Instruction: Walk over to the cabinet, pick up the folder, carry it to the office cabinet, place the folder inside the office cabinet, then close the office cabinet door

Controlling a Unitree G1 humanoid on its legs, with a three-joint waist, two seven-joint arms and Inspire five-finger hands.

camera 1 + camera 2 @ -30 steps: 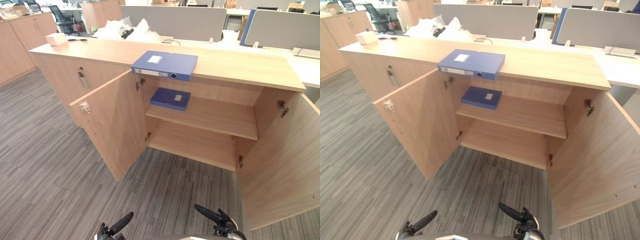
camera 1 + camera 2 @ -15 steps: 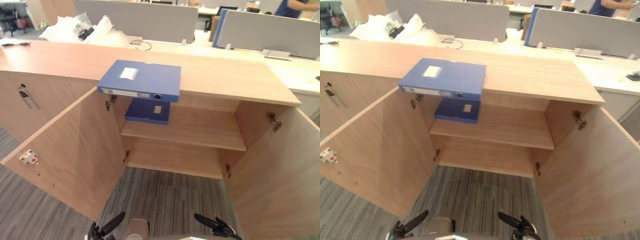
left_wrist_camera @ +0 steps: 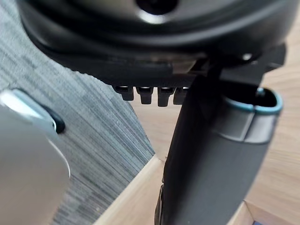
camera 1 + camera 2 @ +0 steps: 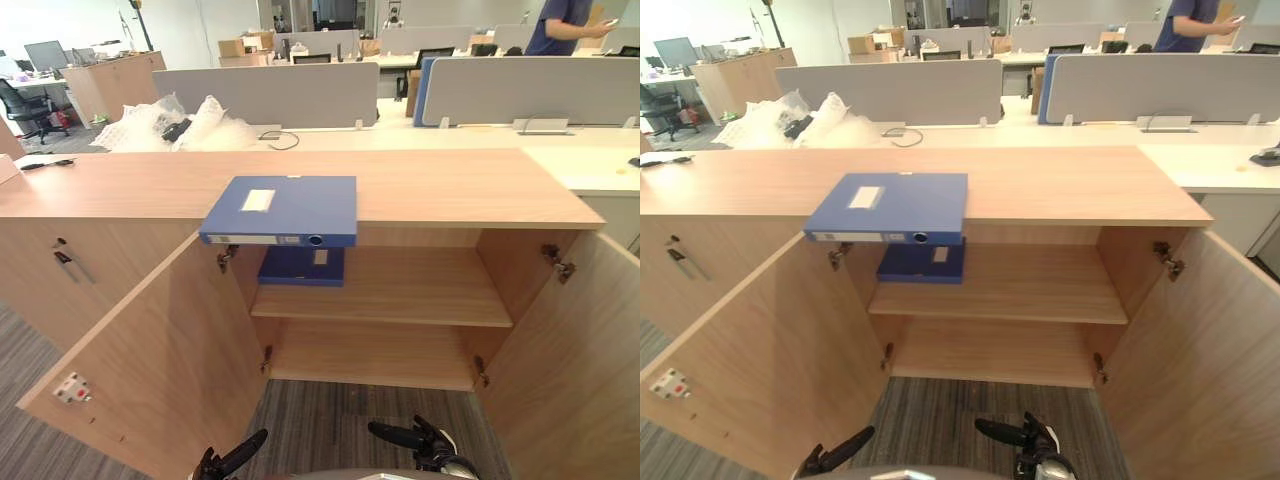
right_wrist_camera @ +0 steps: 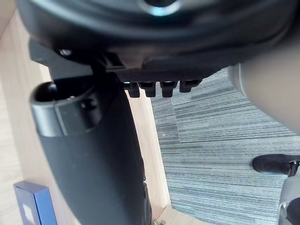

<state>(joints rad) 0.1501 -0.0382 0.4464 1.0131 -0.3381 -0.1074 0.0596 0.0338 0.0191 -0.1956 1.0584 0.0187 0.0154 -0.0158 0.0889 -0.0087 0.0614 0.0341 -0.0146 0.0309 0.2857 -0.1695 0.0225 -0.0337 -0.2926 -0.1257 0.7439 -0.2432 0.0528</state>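
A blue folder [image 4: 285,210] lies flat on the top of the wooden office cabinet [image 4: 450,190], its spine over the front edge. A second blue folder [image 4: 300,266] lies on the middle shelf [image 4: 400,295] just below it; its corner [image 5: 33,208] also shows in the right wrist view. Both cabinet doors stand wide open, the left door [image 4: 150,370] and the right door [image 4: 575,360]. My left hand [image 4: 235,458] and right hand [image 4: 405,438] hang low in front of the cabinet, relaxed, holding nothing and well short of the folders.
A closed cabinet section with a key [image 4: 65,262] adjoins on the left. Crumpled white plastic [image 4: 175,125] lies behind the cabinet top, with grey desk partitions [image 4: 270,95] beyond. A person [image 4: 560,25] stands at the far right. Grey carpet [image 4: 340,430] lies between the doors.
The camera has come closer and now faces the cabinet squarely, with the view raised. The folders and doors keep their places.
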